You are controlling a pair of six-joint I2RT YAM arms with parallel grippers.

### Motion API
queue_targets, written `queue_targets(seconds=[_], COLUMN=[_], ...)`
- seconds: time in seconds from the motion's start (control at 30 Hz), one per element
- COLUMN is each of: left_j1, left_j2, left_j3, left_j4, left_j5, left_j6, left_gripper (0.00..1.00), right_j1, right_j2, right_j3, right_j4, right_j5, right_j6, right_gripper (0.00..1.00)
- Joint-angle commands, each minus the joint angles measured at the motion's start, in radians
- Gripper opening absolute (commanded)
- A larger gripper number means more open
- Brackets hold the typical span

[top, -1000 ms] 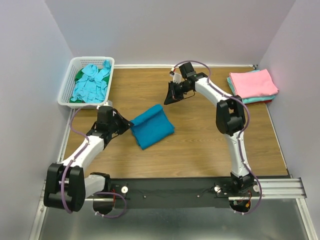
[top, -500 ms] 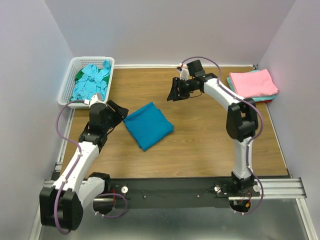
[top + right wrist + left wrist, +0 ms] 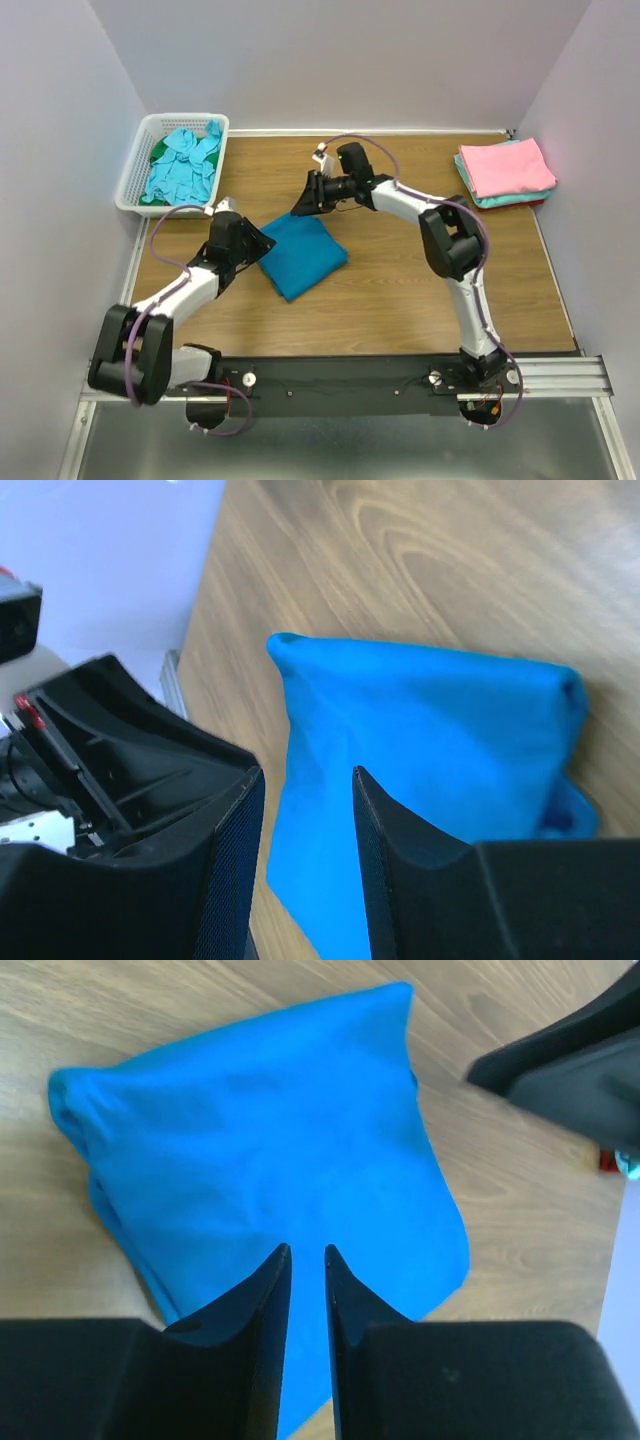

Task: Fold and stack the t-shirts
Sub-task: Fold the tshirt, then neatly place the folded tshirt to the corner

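Two sets of fingers flank one deep teal-blue folded cloth t-shirt (image 3: pixel 305 258), which lies flat on the brown wooden table (image 3: pixel 420 290), left of centre. It is nearly square and sits diagonally, with one corner pointing far and one near. The left fingers (image 3: pixel 252 240) hover at its left edge, pointing right across it, parted by only a narrow slit with nothing between them. The right fingers (image 3: pixel 305 198) hang over its far corner, about half spread and holding nothing; I cannot tell whether they touch the cloth. The stack of folded t-shirts topped by a pink one (image 3: pixel 507 167) sits far right, well apart, so the right arm looks better placed to carry the shirt there. Crumpled aqua t-shirts (image 3: pixel 185 165) fill the white slotted plastic basket (image 3: pixel 135 180) at far left.
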Motion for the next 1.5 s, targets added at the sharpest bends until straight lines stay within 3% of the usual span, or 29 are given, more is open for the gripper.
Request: queue_targets(seconds=[0.0, 0.2, 0.37, 0.43, 0.57, 0.6, 0.63, 0.73, 0.83, 1.0, 1.17, 1.47], left_j1=[0.066, 0.152, 0.172, 0.171, 0.169, 0.169, 0.169, 0.166, 0.164, 0.164, 0.164, 0.164], left_j2=[0.15, 0.456, 0.516, 0.461, 0.352, 0.327, 0.304, 0.183, -0.028, -0.277, -0.457, -0.526], left_j3=[0.031, 0.128, 0.202, 0.228, 0.257, 0.258, 0.257, 0.229, 0.173, 0.122, 0.053, 0.016], left_j4=[0.219, 0.282, 0.28, 0.228, 0.156, 0.147, 0.122, 0.067, 0.027, -0.072, -0.073, -0.053], left_j5=[0.058, 0.129, 0.189, 0.144, 0.109, 0.115, 0.121, 0.132, 0.106, 0.043, 0.046, 0.074], left_j6=[-0.031, -0.022, -0.023, 0.029, 0.108, 0.121, 0.144, 0.181, 0.216, 0.285, 0.382, 0.451], left_gripper=[0.24, 0.23, 0.23, 0.25, 0.41, 0.5, 0.54, 0.62, 0.69, 0.74, 0.74, 0.74], right_j1=[0.01, 0.008, -0.017, -0.023, -0.027, -0.027, -0.026, -0.021, -0.009, -0.013, -0.043, -0.004], right_j2=[0.121, 0.31, 0.318, 0.237, 0.062, 0.03, -0.01, -0.138, -0.211, -0.131, -0.078, -0.311], right_j3=[0.061, 0.136, 0.074, 0.003, -0.098, -0.173, -0.221, -0.441, -0.621, -0.765, -0.861, -0.818], right_j4=[0.241, 0.388, 0.442, 0.48, 0.487, 0.5, 0.526, 0.782, 0.855, 0.873, 0.887, 0.884], right_j5=[-0.061, -0.039, -0.049, -0.052, -0.055, -0.061, -0.069, -0.118, -0.127, -0.096, -0.059, -0.023], right_j6=[0.164, 0.296, 0.345, 0.354, 0.326, 0.329, 0.37, 0.52, 0.56, 0.529, 0.467, 0.533], right_gripper=[0.47, 0.48, 0.48, 0.49, 0.52, 0.52, 0.53, 0.56, 0.61, 0.62, 0.61, 0.61])
